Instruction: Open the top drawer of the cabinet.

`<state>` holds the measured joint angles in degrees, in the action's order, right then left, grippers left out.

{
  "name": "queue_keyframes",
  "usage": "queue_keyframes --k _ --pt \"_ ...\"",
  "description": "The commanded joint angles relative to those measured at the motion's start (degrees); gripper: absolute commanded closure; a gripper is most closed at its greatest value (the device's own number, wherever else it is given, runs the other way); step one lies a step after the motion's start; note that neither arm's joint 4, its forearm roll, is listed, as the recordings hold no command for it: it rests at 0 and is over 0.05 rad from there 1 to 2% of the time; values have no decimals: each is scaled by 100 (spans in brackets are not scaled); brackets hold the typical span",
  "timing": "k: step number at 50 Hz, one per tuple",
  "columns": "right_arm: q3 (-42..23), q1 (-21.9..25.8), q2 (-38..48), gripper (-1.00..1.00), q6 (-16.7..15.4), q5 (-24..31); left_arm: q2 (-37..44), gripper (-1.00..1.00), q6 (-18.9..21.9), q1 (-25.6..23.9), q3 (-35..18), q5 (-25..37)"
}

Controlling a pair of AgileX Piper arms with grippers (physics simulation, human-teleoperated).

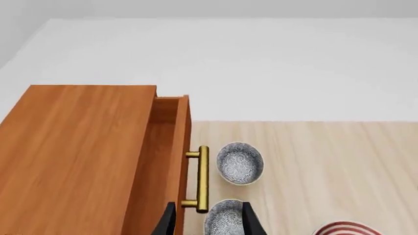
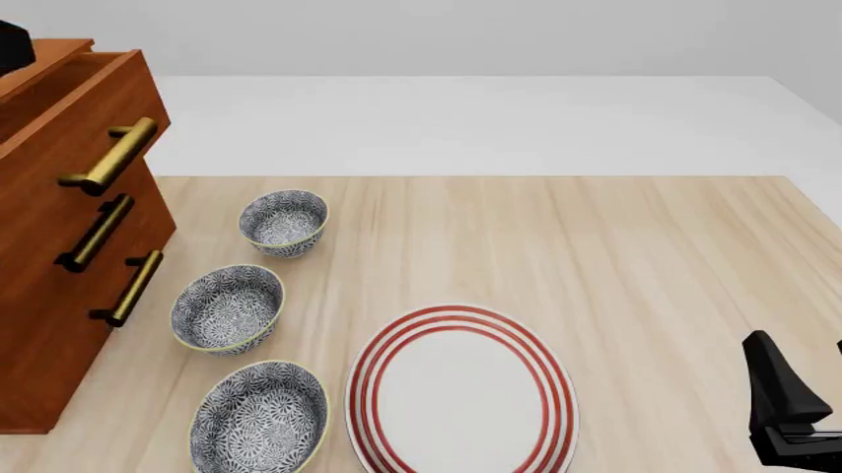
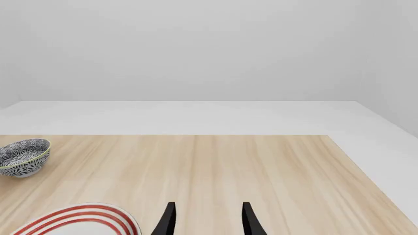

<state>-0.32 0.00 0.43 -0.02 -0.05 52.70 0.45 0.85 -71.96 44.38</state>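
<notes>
Front view: the top drawer (image 2: 79, 108) stands a little way out of the cabinet (image 2: 53, 296) at the table's left edge, its front proud of the two drawers below, its brass handle (image 2: 112, 156) free. No writing or label can be read anywhere.

In the left wrist view the left gripper (image 1: 207, 220) hangs above the cabinet, looking down past the drawer front (image 1: 176, 161) and the handle (image 1: 199, 178). Its two dark fingers are apart with nothing between them; the handle lies just beside one finger, not gripped.

The right gripper (image 3: 207, 218) is well apart from the cabinet, low over the table's (image 2: 632, 246) right side, fingers spread and holding nothing.

Three patterned bowls (image 2: 283, 222) (image 2: 227, 307) (image 2: 259, 416) stand in a row near the cabinet's front, below the handles. A red-ringed plate (image 2: 460, 389) lies beside the nearest bowl.
</notes>
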Motion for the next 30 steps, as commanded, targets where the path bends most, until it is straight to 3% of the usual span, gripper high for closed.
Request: queue_keyframes --k 1,14,30 --pt "0 1 0 -100 0 0 366 -100 -259 113 -49 -56" --pt "0 0 1 -100 -1 0 571 -100 -202 224 24 -253" --pt "0 0 0 -100 0 0 844 -100 -98 361 -249 -263"
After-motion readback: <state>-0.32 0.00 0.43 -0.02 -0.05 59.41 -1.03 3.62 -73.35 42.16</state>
